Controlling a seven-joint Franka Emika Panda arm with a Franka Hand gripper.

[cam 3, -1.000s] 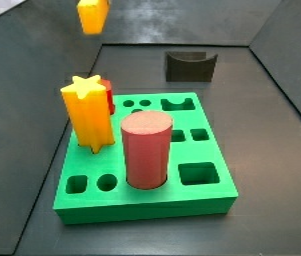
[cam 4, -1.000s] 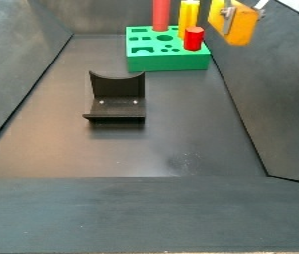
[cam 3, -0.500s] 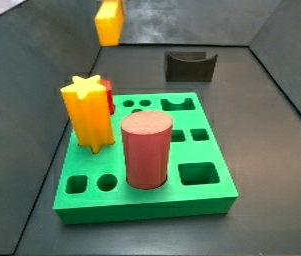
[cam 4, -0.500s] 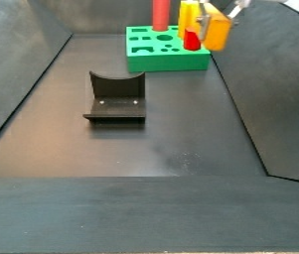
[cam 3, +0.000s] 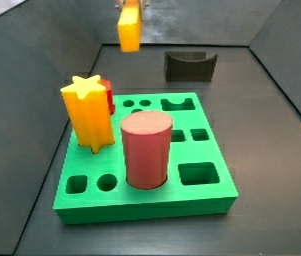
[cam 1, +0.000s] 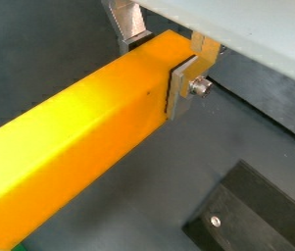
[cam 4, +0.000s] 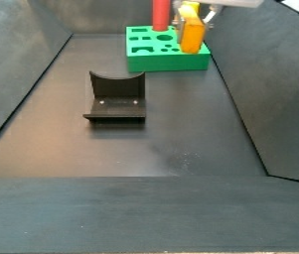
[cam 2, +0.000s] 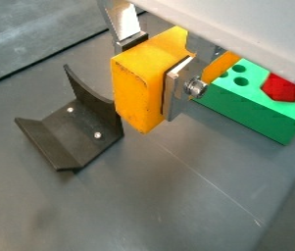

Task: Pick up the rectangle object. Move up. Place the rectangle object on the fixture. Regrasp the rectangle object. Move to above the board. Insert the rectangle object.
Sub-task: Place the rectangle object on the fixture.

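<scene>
A dark grey floor with sloping dark walls fills every view.

In a wrist view, the gripper (cam 1: 163, 61) pinches the rectangle object (cam 1: 77, 132) between its silver fingers (cam 1: 184, 80), with a corner of the fixture (cam 1: 252, 212) on the floor beneath.

In a wrist view, the bar hangs end-on above the floor between the fixture (cam 2: 65, 131) and the board (cam 2: 255, 100).

In a side view, the rectangle object (cam 3: 130, 27) hangs roughly level in the air, far beyond the board (cam 3: 146, 195), which carries a yellow star post (cam 3: 87, 112) and a red cylinder (cam 3: 147, 150); the fixture (cam 3: 189, 66) sits behind the board, a little right of centre.

In a side view, the bar (cam 4: 192, 32) hangs at the board's (cam 4: 163, 61) right end, the fixture (cam 4: 114, 97) nearer.
</scene>
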